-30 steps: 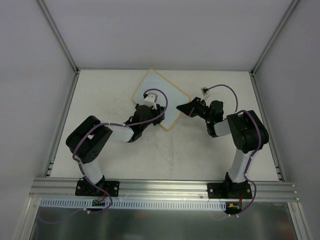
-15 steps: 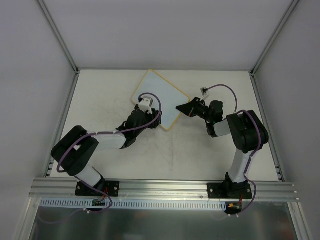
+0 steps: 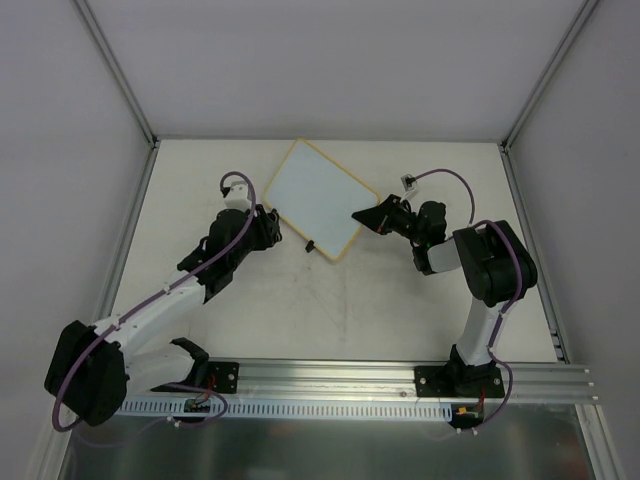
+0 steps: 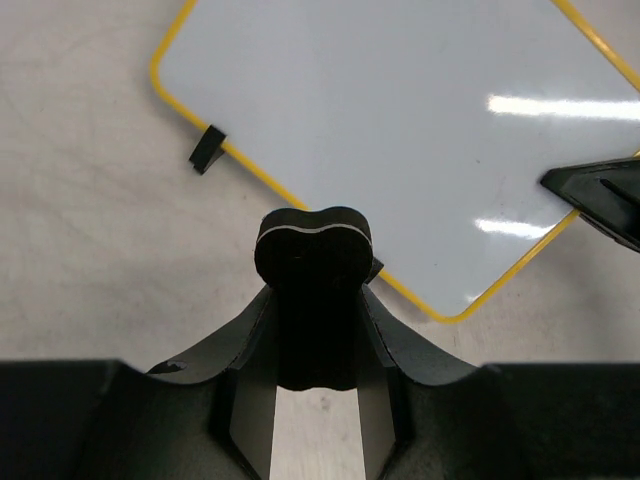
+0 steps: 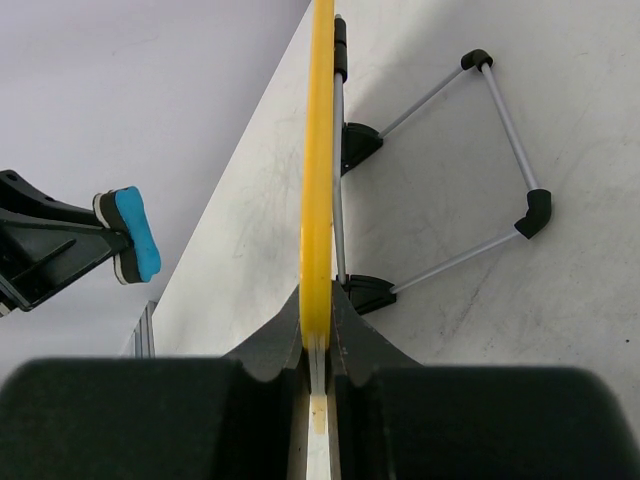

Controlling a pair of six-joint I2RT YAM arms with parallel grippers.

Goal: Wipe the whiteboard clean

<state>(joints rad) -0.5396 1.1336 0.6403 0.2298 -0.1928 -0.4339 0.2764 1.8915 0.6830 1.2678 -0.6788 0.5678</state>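
Observation:
The whiteboard (image 3: 318, 198) lies at the back middle of the table, with a yellow frame and a clean white face; no scribbles show on it. It also shows in the left wrist view (image 4: 400, 120). My left gripper (image 3: 270, 230) is just off the board's left edge, shut on the black bone-shaped eraser (image 4: 313, 245). My right gripper (image 3: 362, 216) is shut on the board's right corner. In the right wrist view the frame (image 5: 318, 150) runs edge-on between the right gripper's (image 5: 318, 300) jaws. The eraser's blue pad (image 5: 135, 235) shows at the left there.
A black clip (image 4: 207, 150) sits on the board's near edge, and also shows in the top view (image 3: 310, 246). The board's wire stand (image 5: 500, 150) folds out behind it. A small white camera on my right wrist shows right of the board. White walls enclose the table.
My left arm has swung left and stretched out, carrying the eraser from over the board to just off its left edge. The right gripper and the board have not moved.

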